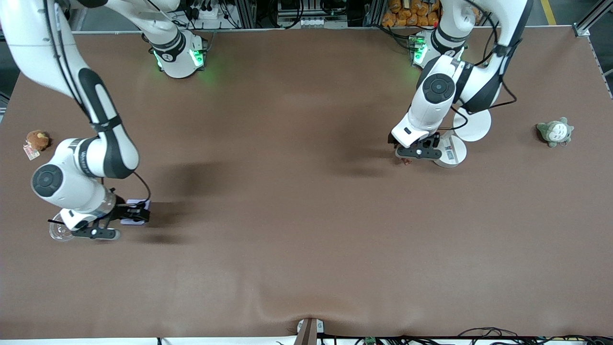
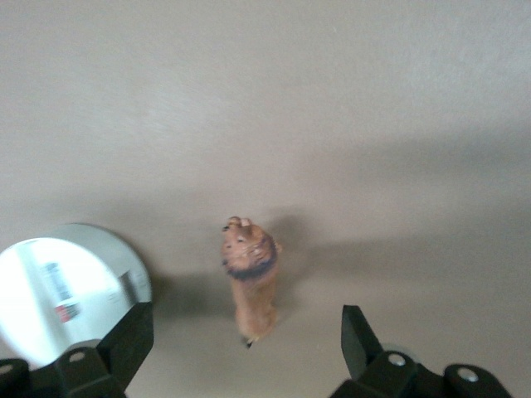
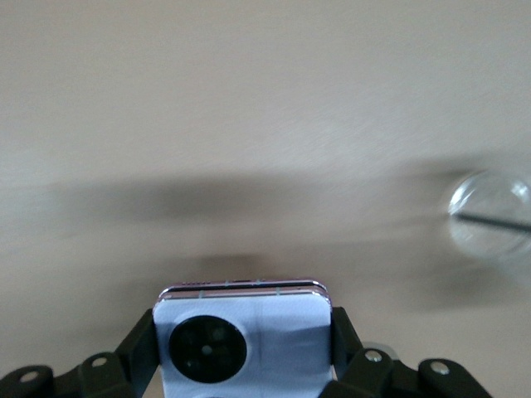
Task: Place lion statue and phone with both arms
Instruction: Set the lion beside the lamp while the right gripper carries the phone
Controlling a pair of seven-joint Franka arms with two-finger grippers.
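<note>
Left tool [image 2: 245, 348] gapes around the freed lion [image 2: 250, 278] on the worktop [image 1: 306, 215], while right tool [image 3: 245, 348] clamps the phone [image 3: 242, 344] for placing.

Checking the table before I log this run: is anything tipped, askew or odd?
Nothing stands out. The lion statue lies on the table between the open fingers of the left gripper, beside a white disc. The right gripper is shut on the phone; a clear lid lies nearby.
</note>
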